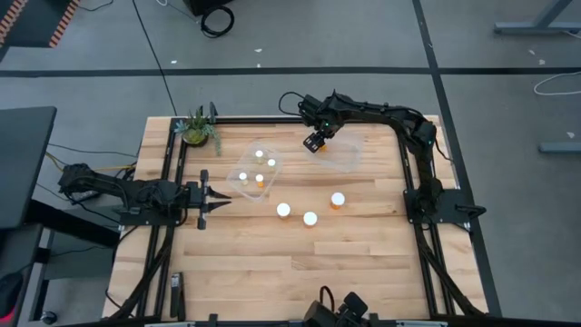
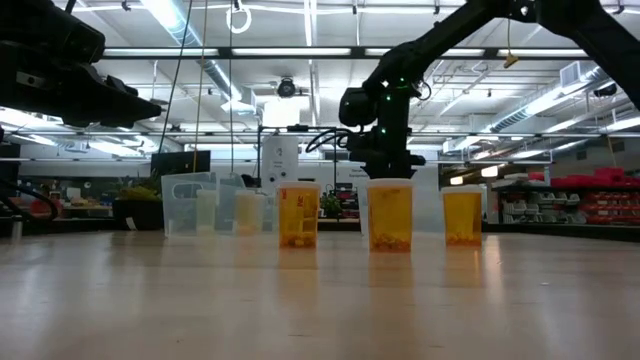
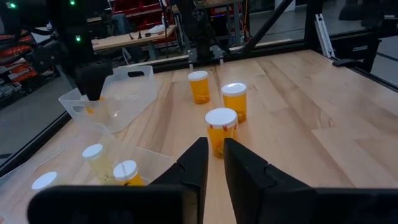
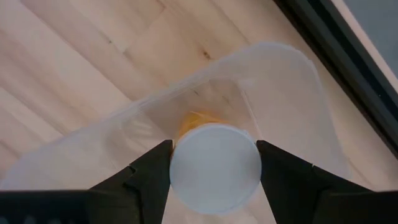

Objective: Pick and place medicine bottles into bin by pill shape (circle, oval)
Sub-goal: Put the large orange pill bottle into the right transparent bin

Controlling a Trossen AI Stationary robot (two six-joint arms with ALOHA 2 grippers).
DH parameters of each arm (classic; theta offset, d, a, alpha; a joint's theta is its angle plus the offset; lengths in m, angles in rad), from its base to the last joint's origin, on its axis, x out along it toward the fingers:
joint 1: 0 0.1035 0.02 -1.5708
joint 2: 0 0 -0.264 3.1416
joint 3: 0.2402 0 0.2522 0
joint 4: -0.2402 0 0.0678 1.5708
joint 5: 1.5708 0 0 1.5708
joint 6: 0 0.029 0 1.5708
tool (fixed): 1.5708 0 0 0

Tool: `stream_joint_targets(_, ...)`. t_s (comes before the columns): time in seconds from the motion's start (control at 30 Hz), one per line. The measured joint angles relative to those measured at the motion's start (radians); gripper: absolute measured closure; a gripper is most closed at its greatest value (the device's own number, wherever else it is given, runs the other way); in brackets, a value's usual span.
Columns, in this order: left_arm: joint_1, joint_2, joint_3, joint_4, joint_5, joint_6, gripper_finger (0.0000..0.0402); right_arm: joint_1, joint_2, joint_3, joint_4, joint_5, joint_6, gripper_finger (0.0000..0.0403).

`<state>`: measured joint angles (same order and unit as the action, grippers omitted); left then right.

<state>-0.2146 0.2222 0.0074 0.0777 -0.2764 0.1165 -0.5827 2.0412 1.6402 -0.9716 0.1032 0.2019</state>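
My right gripper (image 4: 214, 169) is shut on an orange bottle with a white cap (image 4: 214, 168). It stands over the far clear bin (image 1: 338, 153), and also shows in the high view (image 1: 316, 141). Three more orange bottles stand upright on their bases on the table (image 1: 283, 210) (image 1: 310, 218) (image 1: 338, 199). The nearer clear bin (image 1: 238, 187) holds several white-capped bottles (image 1: 260, 179). My left gripper (image 1: 218, 202) waits at the table's left, empty, with its fingers nearly together (image 3: 214, 155). My right gripper pinches the bottle between its two fingers, one on each side of the white cap's rim (image 4: 177, 171). The fingers come from above and point down. The bottle hangs upright below them, inside the bin's outline. I cannot tell whether its base touches the bin floor.
A small green potted plant (image 1: 197, 130) stands at the far left corner. Black frame rails (image 1: 172, 173) run along the table's left, far and right sides. Bare wood lies between the three bottles and the near edge.
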Motion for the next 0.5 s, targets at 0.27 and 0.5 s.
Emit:
stream_joint_targets(0.27, 0.0, 0.0, 0.0, 0.0, 0.0, 0.0, 0.0342, 0.0, 0.003, 0.001, 0.009, -0.003, -0.004, 0.0171)
stream_joint_targets(0.5, 0.0, 0.0, 0.0, 0.0, 0.0, 0.0, 0.034, 0.0, 0.005, 0.0, 0.021, -0.007, -0.002, 0.0151)
